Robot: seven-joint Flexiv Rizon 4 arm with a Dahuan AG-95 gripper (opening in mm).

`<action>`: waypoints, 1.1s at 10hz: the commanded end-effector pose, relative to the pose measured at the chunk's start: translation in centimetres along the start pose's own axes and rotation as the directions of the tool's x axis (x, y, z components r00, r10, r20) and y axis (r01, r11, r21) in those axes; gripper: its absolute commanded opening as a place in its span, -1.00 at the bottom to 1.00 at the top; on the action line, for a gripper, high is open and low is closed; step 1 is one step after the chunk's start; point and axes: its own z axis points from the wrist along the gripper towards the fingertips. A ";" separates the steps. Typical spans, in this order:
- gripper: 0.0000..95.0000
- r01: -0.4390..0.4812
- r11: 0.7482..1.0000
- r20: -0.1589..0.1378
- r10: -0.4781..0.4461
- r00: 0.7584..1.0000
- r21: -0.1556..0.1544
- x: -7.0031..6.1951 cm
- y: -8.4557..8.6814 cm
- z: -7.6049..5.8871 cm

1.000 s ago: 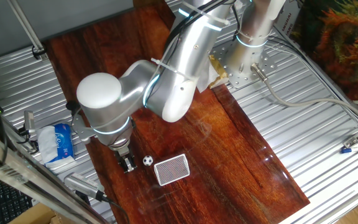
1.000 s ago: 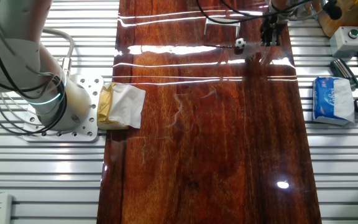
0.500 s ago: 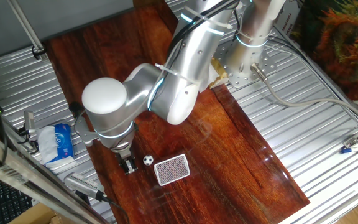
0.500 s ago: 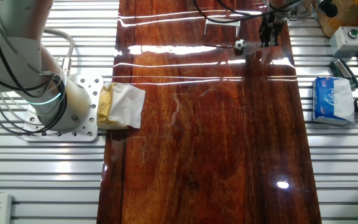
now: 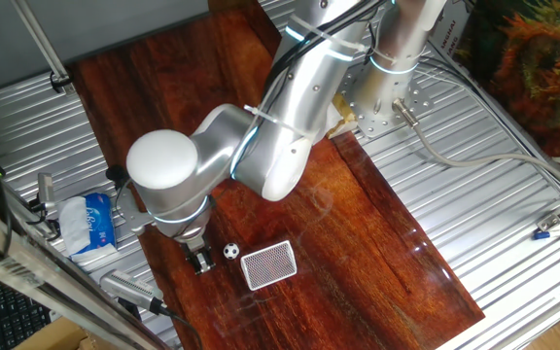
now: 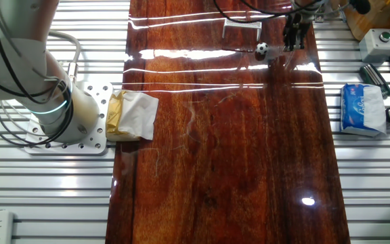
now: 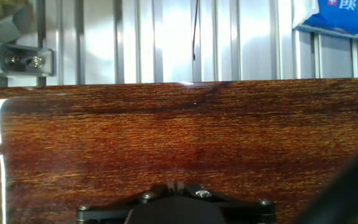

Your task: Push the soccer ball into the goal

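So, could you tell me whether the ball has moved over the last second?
No. The ball sits at the same spot beside the goal, and in the other fixed view it stays just right of the goal.

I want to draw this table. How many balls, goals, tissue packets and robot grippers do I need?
soccer ball: 1
goal: 1
blue-and-white tissue packet: 1
gripper: 1
Total: 4

bare wood between tool (image 5: pixel 201 261) and soccer ball (image 5: pixel 230 251), goal (image 5: pixel 268 264) just beyond
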 end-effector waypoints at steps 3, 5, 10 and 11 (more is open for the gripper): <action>-1.00 -0.010 1.000 0.007 0.010 1.000 -0.019 0.1 0.0 0.0; -1.00 -0.011 1.000 0.018 0.011 1.000 -0.018 0.1 0.0 0.0; -1.00 -0.011 1.000 -0.032 0.011 0.999 0.019 0.1 0.0 0.0; -1.00 -0.011 1.000 -0.032 0.011 0.999 0.019 0.1 0.0 0.0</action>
